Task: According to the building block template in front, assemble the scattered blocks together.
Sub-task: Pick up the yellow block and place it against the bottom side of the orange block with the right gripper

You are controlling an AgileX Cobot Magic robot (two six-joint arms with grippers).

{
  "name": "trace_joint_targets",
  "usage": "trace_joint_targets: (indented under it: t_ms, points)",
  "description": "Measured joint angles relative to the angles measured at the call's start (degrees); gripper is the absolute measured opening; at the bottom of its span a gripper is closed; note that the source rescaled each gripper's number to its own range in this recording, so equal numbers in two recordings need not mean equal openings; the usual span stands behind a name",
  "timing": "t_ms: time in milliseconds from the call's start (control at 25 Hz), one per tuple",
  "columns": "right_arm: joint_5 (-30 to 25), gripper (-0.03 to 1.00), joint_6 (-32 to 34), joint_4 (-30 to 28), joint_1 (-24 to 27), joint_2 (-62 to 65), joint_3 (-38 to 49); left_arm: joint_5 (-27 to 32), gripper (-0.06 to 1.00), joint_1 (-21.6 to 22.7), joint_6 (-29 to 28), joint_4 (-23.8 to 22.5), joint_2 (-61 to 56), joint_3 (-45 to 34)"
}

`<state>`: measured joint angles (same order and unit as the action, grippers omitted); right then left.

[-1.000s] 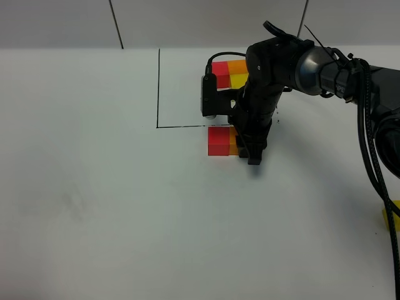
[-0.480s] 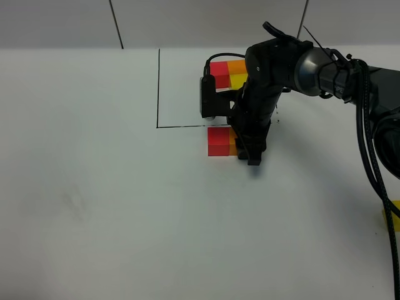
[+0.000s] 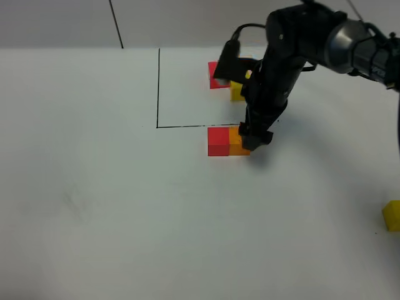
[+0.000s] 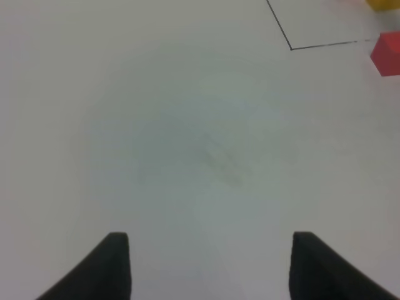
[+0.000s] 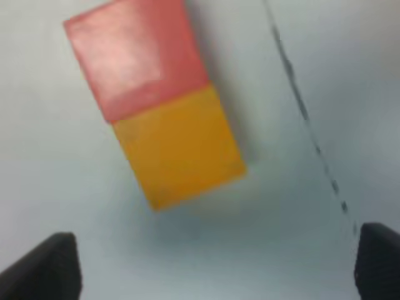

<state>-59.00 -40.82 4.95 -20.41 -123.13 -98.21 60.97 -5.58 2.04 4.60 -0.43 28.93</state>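
I log right gripper (image 5: 212,269) released, jaws wide, by orange block (image 5: 178,147) touching red block (image 5: 134,59); left gripper (image 4: 209,265) parted, empty; template (image 3: 215,76) seemingly half hidden behind right arm (image 3: 294,44).

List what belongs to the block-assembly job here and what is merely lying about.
Job: template; red cube joined to orange cube; yellow cube, apart at the right edge; right gripper, open.
Lying about: nothing loose, only the white table with its black lines.

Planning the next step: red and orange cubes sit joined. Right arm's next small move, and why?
Probably swing the open right fingers over to the loose yellow cube: red cube and orange cube already touch, nothing is held, only yellow is missing.
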Motion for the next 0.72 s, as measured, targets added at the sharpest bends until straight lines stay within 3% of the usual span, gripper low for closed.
trace_joint_targets:
  t_ms: [200,360,560,720]
  points:
    - [0.5,0.83,16.2,0.6,7.8,7.8,9.9,0.0,0.23,0.0,0.0,0.0,0.0,0.0]
    - [6.8,0.83,24.2,0.3,14.1,17.7,22.9,0.0,0.23,0.0,0.0,0.0,0.0,0.0]
    - [15.2,0.84,28.7,-1.3,22.5,29.4,39.6,0.0,0.23,0.0,0.0,0.0,0.0,0.0]
    - [18.9,0.84,30.2,-1.1,28.0,32.6,47.4,0.0,0.23,0.0,0.0,0.0,0.0,0.0]
